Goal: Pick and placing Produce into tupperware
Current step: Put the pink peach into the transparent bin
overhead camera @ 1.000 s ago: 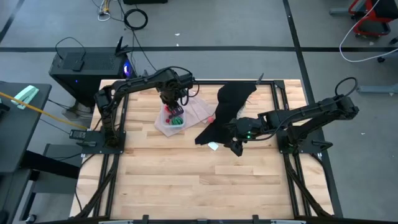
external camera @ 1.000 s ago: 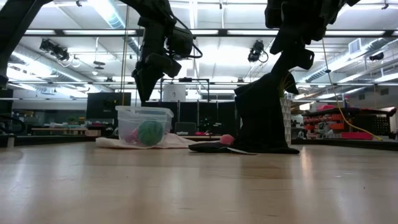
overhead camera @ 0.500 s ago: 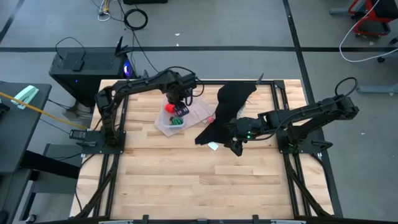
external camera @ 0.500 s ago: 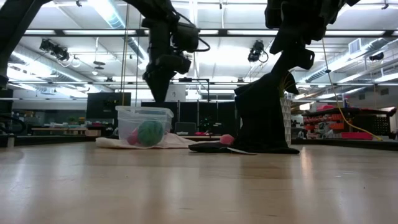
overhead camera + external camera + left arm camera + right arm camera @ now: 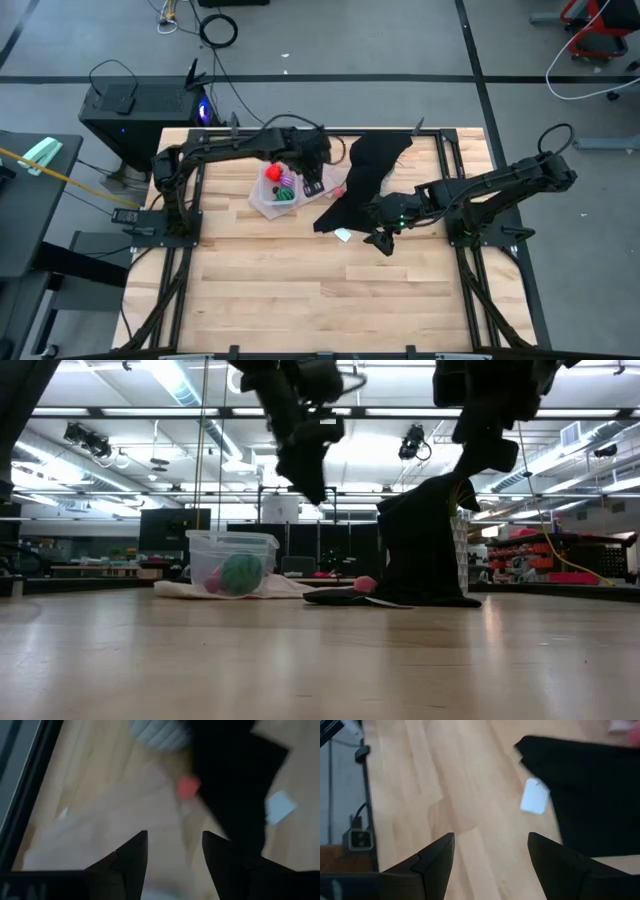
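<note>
Tupperware holding produce sits just left of left gripper, fingers apart, nothing held.

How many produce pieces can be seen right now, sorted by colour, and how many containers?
Red produce: 1, the red ball in the tupperware
Green produce: 1, the green striped piece in the tupperware
Magenta produce: 1, the magenta piece in the tupperware
Pink-red produce: 1, the loose piece on the table beside the black cloth
Tupperware: 1
Total: 5
</note>
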